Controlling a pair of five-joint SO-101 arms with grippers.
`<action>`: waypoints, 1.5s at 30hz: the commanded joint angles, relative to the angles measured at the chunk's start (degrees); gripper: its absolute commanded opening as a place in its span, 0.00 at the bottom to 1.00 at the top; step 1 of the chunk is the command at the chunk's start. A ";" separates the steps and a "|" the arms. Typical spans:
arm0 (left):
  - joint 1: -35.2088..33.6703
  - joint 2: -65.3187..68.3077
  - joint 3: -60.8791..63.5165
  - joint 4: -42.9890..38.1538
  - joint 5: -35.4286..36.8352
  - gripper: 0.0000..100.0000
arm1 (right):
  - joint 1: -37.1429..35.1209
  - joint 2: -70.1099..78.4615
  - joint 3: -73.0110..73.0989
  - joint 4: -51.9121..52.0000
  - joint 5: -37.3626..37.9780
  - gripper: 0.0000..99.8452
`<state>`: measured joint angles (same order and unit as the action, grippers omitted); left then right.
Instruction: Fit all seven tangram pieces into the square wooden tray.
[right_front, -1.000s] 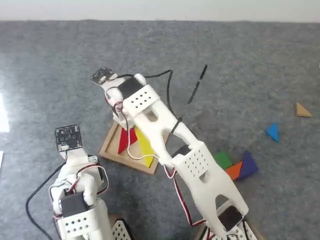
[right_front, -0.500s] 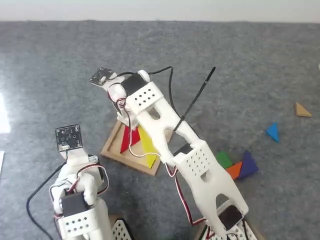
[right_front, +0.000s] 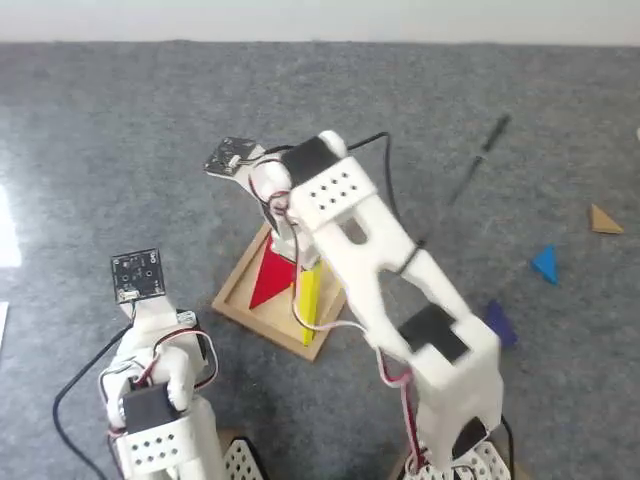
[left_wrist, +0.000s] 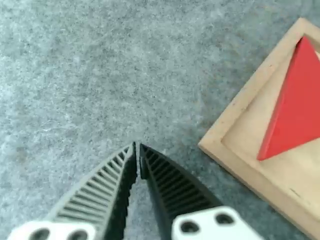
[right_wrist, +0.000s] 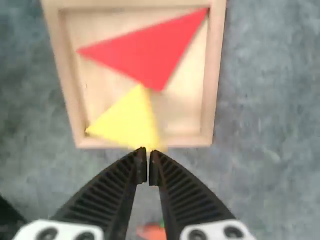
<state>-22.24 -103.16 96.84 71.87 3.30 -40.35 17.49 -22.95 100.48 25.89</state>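
One yellow triangle (right_wrist: 125, 122) in tray (right_wrist: 216, 75) beside right gripper (right_wrist: 148, 152).

Diffuse, even, fairly bright light. Faint soft shadow on grey mat (right_front: 120, 120) along wooden tray (right_front: 255, 322) rim; pale glare patch at mat's left edge.

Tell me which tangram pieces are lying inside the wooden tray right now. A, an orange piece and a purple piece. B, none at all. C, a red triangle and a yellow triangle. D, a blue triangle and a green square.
C: the right wrist view shows the red triangle and the yellow triangle inside the tray, while the blue triangle lies out on the grey mat.
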 joint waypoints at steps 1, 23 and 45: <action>-0.26 -0.97 -0.40 0.44 -0.26 0.01 | 1.63 -11.21 8.62 2.42 2.73 0.01; -0.26 -0.97 -0.40 0.44 -0.26 0.01 | -4.00 -17.63 31.21 -23.78 -7.03 0.03; -0.26 -0.97 -0.40 0.44 -0.26 0.01 | -6.11 23.08 -8.44 -15.08 -12.75 0.18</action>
<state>-22.24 -103.16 96.84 71.87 3.30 -45.27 39.74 -26.29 83.87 13.49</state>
